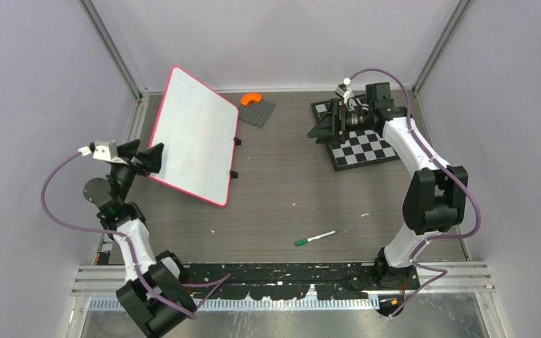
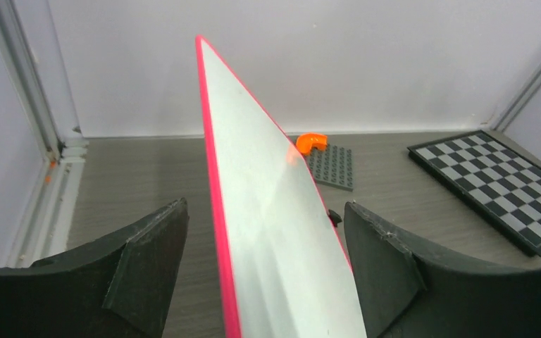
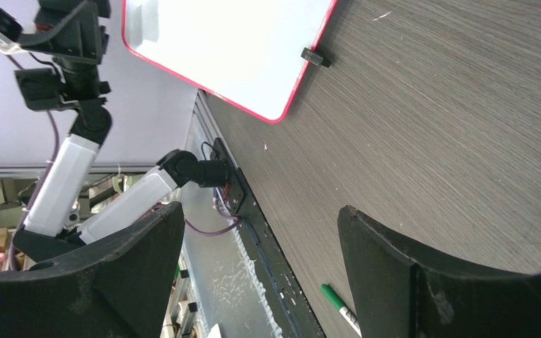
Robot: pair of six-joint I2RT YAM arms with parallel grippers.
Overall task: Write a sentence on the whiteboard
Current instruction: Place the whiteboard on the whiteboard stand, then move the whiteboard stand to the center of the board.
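The whiteboard [image 1: 197, 134] stands tilted at the back left, its near-left edge raised. Its face is blank; no green sentence shows on it in any view. My left gripper [image 1: 148, 158] is open and straddles that raised edge. In the left wrist view the board [image 2: 275, 232] rises between the fingers [image 2: 148, 260], with a gap on each side. My right gripper [image 1: 322, 127] is open and empty, hovering over the chessboard at the back right. A green-capped marker [image 1: 315, 238] lies on the table near the front middle; it also shows in the right wrist view [image 3: 338, 304].
A black-and-white chessboard [image 1: 366, 148] lies at the back right. A grey studded plate [image 1: 257, 111] with an orange curved piece [image 1: 251, 98] lies just right of the whiteboard's back right corner. Two black clips [image 1: 235, 141] sit on the board's right edge. Walls enclose the table.
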